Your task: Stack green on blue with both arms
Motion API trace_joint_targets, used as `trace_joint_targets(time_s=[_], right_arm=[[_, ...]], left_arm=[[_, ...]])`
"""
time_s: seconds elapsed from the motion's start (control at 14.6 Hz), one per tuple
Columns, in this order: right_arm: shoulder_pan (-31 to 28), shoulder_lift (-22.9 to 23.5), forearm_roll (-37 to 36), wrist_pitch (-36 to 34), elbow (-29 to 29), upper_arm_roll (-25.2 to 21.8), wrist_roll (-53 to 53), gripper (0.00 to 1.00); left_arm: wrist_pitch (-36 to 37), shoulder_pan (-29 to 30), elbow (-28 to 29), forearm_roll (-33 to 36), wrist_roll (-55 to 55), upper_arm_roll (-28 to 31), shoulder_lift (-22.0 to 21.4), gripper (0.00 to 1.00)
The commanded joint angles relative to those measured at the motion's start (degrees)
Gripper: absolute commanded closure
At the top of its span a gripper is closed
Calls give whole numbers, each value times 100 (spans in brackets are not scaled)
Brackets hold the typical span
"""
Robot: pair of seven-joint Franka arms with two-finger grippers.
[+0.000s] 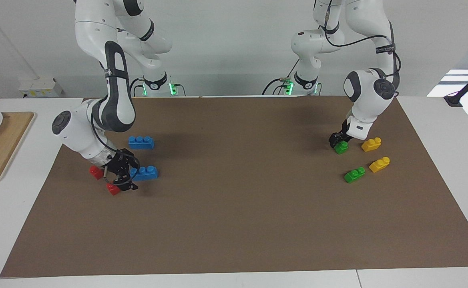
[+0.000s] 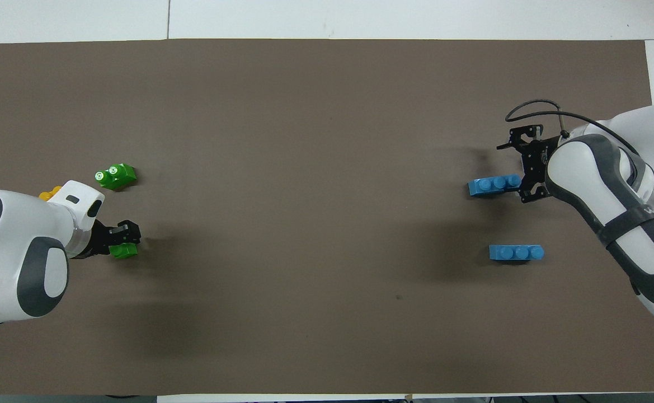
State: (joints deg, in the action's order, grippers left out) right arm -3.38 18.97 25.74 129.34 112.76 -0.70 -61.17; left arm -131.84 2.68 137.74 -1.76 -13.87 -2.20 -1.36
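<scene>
It looks like a robotics lab: two white robot arms stand at a white table covered with a brown mat, before a plain white wall.

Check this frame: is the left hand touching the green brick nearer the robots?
Not touching yet. In the facing view the left hand is right at the green brick with its fingers still open, and the overhead view shows the hand over part of the brick.
</scene>
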Motion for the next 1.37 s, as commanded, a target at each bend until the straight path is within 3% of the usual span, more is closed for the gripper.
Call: trace_joint_targets(time_s=[0.0, 0.34, 0.55, 1.03, 1.17, 1.3], right_arm=[[-22, 54, 160, 144, 71, 17, 228, 1], [-66, 19, 300, 57, 212, 17, 421, 1], [-75, 10, 300, 91, 247, 17, 456, 1], [-268, -52, 424, 39, 423, 17, 904, 14], [-286, -52, 432, 39, 423, 17, 905, 26], [-251, -43, 721, 56, 423, 17, 861, 61]], left_arm=[[297, -74, -202, 9, -99, 53, 47, 100], [2045, -4, -1528, -35, -238, 53, 92, 100], [2881, -153, -2250, -35, -1133, 0, 66, 100], [3411, -224, -2611, -464, -3311, -52, -532, 100], [3411, -224, -2638, -536, -4225, -245, -559, 100], [3289, -224, -2560, -536, -4808, -325, -594, 100]])
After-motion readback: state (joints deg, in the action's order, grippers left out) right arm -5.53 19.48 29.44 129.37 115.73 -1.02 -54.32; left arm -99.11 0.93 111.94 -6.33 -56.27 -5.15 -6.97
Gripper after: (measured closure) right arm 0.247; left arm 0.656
